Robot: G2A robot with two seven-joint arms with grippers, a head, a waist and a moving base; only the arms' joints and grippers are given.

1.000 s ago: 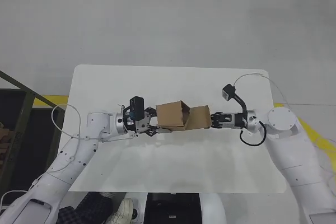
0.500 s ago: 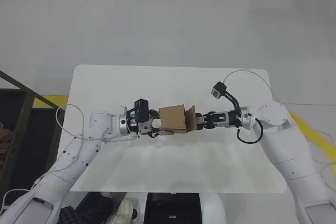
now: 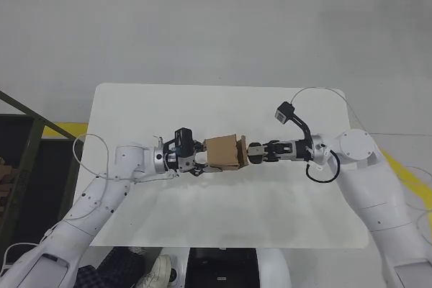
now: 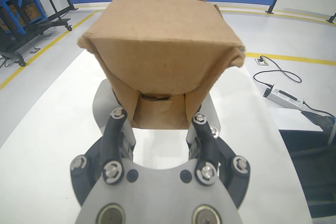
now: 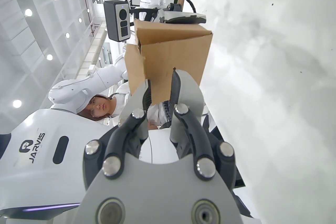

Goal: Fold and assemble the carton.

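Note:
A brown carton (image 3: 222,151) is held just above the middle of the white table (image 3: 288,209), between both arms. My left gripper (image 3: 195,163) is shut on the carton's left end; the carton (image 4: 162,51) has its folded end flaps wedged between the white fingers (image 4: 103,99). My right gripper (image 3: 249,155) is at the carton's right end, opening at the edge of a flap (image 5: 136,70) that stands folded against the carton (image 5: 176,51). The dark pads (image 5: 147,93) no longer pinch that flap's edge.
The table's front and back halves are bare. A dark rack (image 3: 14,180) with cardboard pieces stands left of the table. A power adapter with cable (image 4: 284,97) lies on the floor beside the table.
My right gripper has moved left toward the carton, swinging the flap from lying flat outward to standing against the carton's end. The left arm and carton stayed nearly still.

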